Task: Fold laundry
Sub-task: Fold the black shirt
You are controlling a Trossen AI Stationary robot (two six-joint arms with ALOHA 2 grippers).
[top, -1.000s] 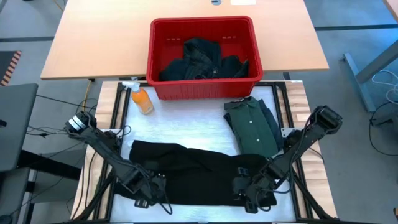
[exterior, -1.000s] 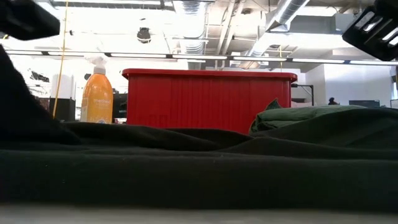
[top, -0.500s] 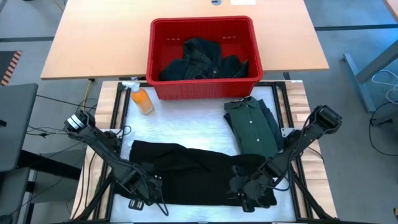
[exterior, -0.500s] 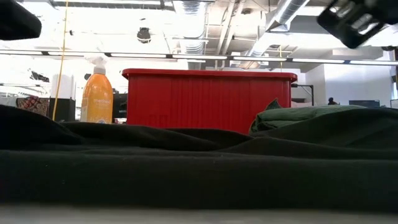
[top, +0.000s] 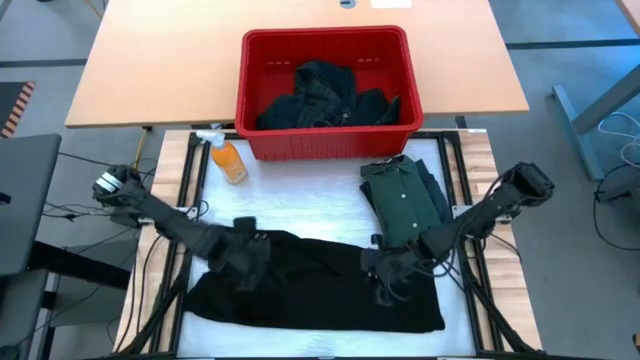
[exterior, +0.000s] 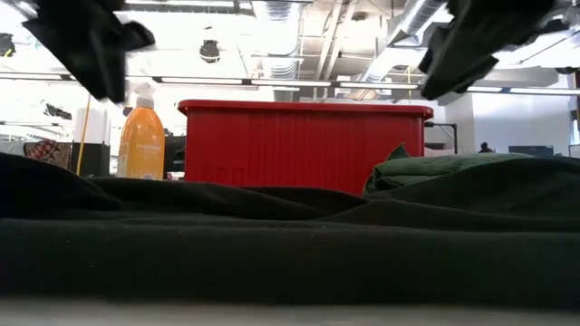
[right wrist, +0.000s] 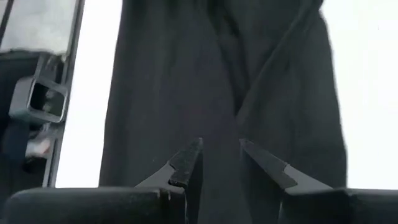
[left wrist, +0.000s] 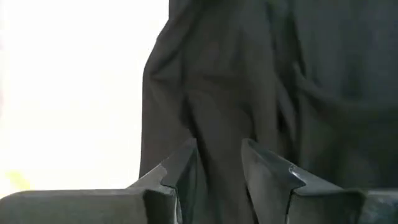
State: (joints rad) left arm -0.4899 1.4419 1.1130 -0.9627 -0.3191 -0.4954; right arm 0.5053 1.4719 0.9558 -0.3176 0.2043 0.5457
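White worktop (top: 300,205) with wooden side strips. Lying directly on it: a black garment (top: 320,290) spread wide across the near part; a folded green collared shirt (top: 405,205) at the right, just beyond the black garment; an orange spray bottle (top: 228,160) at the far left; a red basket (top: 325,95) at the far edge, holding dark clothes (top: 320,100).

Basket (top: 250,90) contents: dark clothes heaped, pieces indistinguishable.
Bottle (exterior: 142,136) base: hidden behind black cloth (exterior: 290,254).
Green shirt (exterior: 453,172): mostly hidden, low view.
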